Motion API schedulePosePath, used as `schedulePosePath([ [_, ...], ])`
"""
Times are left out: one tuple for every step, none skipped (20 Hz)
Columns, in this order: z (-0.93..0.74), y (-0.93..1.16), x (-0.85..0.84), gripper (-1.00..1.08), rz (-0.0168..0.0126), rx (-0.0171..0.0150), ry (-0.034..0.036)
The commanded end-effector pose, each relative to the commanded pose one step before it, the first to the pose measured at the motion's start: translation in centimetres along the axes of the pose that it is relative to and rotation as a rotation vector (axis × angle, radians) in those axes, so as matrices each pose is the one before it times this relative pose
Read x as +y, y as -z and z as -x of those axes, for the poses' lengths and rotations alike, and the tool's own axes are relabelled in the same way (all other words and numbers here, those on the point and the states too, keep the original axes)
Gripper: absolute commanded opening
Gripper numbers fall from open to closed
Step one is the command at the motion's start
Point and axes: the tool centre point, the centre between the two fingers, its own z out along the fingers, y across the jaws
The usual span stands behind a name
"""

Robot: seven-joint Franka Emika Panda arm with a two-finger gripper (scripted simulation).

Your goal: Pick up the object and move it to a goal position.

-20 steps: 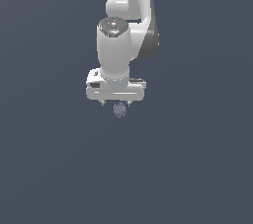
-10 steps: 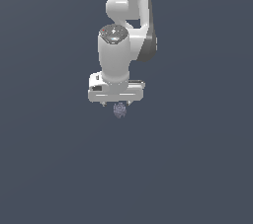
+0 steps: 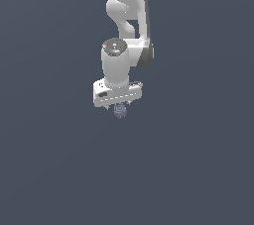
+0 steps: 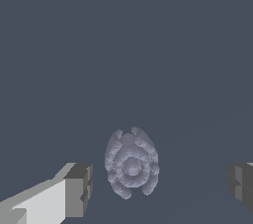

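The object [image 3: 119, 111] is a small bumpy pale grey-lavender lump on the dark grey floor. In the exterior view it shows just under my white gripper [image 3: 118, 105], which points straight down over it. In the wrist view the object [image 4: 131, 165] lies between my two fingers [image 4: 78, 190], closer to one of them, with a clear gap on both sides. The gripper [image 4: 159, 185] is open and touches nothing.
A plain dark grey floor [image 3: 198, 169] fills both views. The white arm [image 3: 126, 16] rises above the gripper in the exterior view. No other object shows.
The gripper has come down a little closer over the object. The object has not moved.
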Motion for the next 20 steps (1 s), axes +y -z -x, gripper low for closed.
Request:
schedulePosePath([
  [0.830,-1.176,-0.336,1.00,-0.00588,-0.00139,0.05187],
  [0.285,-0.396,-0.133,1.00,-0.00208,-0.00052,0.01746],
  [0.265,-0.363,-0.129,1.00,-0.00195,-0.00044,0.01616],
  [0.243,-0.331,-0.125,1.00,-0.00181,-0.00036,0.01487],
  [0.223,-0.299,-0.118,1.00,-0.00166,-0.00030,0.01357],
  [0.201,-0.269,-0.111,1.00,-0.00151,-0.00025,0.01228],
  [0.181,-0.239,-0.102,1.00,-0.00136,-0.00020,0.01096],
  [0.159,-0.209,-0.093,1.00,-0.00120,-0.00016,0.00969],
  [0.138,-0.180,-0.082,1.00,-0.00105,-0.00012,0.00839],
  [0.117,-0.152,-0.071,1.00,-0.00089,-0.00010,0.00709],
  [0.094,-0.124,-0.061,1.00,-0.00073,-0.00007,0.00585],
  [0.075,-0.096,-0.045,1.00,-0.00056,-0.00005,0.00449],
  [0.053,-0.068,-0.033,1.00,-0.00040,-0.00004,0.00321],
  [0.032,-0.041,-0.020,1.00,-0.00024,-0.00002,0.00194],
  [0.009,-0.014,-0.009,1.00,-0.00009,-0.00001,0.00069],
  [-0.042,0.058,0.038,1.00,0.00018,-0.00056,-0.00427],
  [0.002,-0.034,0.001,1.00,0.00000,0.00000,0.00000],
  [0.006,-0.102,0.002,1.00,0.00000,0.00000,0.00000],
  [0.010,-0.169,0.003,1.00,0.00000,0.00000,0.00000],
  [0.014,-0.236,0.004,1.00,0.00000,0.00000,0.00000],
])
